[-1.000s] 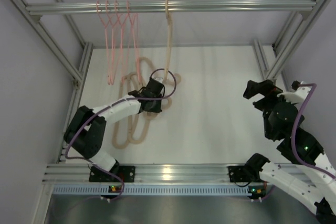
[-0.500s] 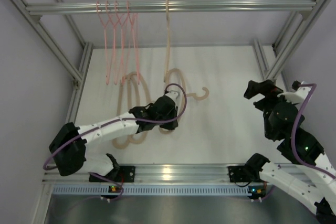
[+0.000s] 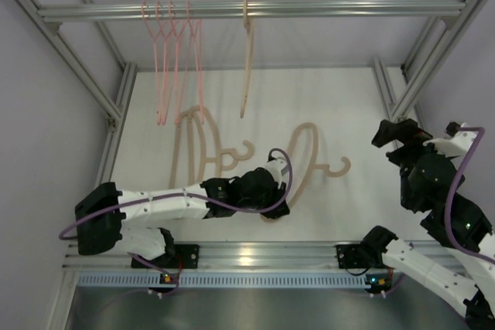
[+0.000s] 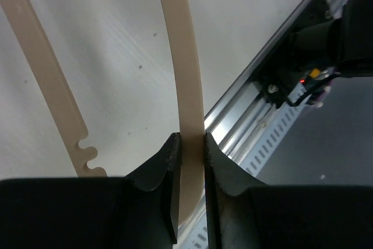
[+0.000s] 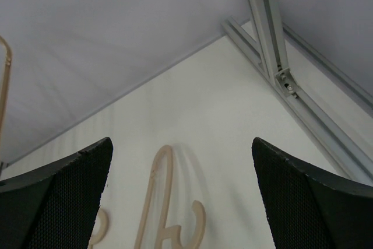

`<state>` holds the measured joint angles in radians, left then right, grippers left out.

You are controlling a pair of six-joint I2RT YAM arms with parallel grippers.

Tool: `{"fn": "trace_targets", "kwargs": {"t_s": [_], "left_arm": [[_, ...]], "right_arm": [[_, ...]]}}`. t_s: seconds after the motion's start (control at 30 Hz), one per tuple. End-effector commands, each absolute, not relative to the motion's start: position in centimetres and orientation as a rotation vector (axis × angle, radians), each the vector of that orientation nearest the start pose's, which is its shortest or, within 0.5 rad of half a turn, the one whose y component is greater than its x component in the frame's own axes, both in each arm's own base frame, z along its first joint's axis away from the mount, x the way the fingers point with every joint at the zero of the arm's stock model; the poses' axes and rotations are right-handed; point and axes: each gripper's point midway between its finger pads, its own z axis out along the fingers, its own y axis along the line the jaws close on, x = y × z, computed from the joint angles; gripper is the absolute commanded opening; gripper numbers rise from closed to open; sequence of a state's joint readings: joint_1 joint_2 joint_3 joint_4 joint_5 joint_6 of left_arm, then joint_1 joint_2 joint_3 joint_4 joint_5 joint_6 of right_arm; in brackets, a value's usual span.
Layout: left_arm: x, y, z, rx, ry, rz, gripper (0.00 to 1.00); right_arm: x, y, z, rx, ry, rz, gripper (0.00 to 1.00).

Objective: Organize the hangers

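Hangers go by kind, I judge: pink hangers hang far left on the rail, with a hung beige hanger just right of them. My left gripper pinches a second beige hanger near the middle of the table, likely rail-bound. My right gripper stands wide open, empty.

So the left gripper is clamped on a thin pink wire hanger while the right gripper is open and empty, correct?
No. The left gripper is shut on a thick beige rounded hanger, not a pink wire one; the left wrist view shows it. The right gripper is open and empty.
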<state>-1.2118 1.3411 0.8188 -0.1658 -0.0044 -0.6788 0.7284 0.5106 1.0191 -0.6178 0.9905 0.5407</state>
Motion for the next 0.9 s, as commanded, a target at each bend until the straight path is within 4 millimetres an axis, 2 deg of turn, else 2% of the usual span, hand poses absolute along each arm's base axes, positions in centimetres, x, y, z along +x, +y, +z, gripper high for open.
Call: {"fn": "trace_targets", "kwargs": {"t_s": [0.0, 0.03, 0.1, 0.2, 0.23, 0.37, 0.4, 0.53, 0.57, 0.67, 0.87], "left_arm": [[11.3, -41.2, 20.6, 0.626, 2.104, -1.274, 0.00], [11.7, -42.0, 22.7, 0.621, 2.058, -1.309, 0.00], [12.2, -42.9, 24.3, 0.616, 2.018, -1.361, 0.00], [14.3, -42.9, 27.9, 0.515, 1.933, -1.461, 0.00], [15.2, -42.6, 30.3, 0.459, 1.859, -1.526, 0.00], [17.0, -41.5, 35.8, 0.396, 1.688, -1.617, 0.00], [17.4, -41.3, 37.7, 0.390, 1.642, -1.629, 0.00], [19.9, -39.4, 42.1, 0.296, 1.532, -1.660, 0.00], [20.0, -39.1, 43.2, 0.292, 1.488, -1.687, 0.00], [21.2, -37.8, 45.6, 0.223, 1.421, -1.706, 0.00], [23.5, -34.8, 47.5, 0.057, 1.325, -1.709, 0.00]], "right_arm": [[18.6, -3.0, 37.5, 0.626, 1.476, 0.062, 1.00], [18.1, -3.6, 37.5, 0.632, 1.470, 0.055, 0.99], [17.5, -4.5, 38.1, 0.645, 1.451, 0.040, 0.99], [16.7, -5.4, 39.1, 0.656, 1.424, 0.044, 1.00], [16.7, -5.4, 39.4, 0.655, 1.423, 0.041, 0.99], [16.6, -5.6, 40.4, 0.645, 1.419, 0.029, 1.00], [16.7, -5.5, 40.4, 0.642, 1.421, 0.028, 1.00], [17.0, -5.1, 40.5, 0.635, 1.428, 0.033, 0.99], [17.1, -4.9, 40.5, 0.626, 1.433, 0.037, 0.99], [17.4, -4.5, 40.3, 0.619, 1.444, 0.039, 0.99], [18.1, -3.6, 40.2, 0.601, 1.464, 0.048, 0.99]]}}
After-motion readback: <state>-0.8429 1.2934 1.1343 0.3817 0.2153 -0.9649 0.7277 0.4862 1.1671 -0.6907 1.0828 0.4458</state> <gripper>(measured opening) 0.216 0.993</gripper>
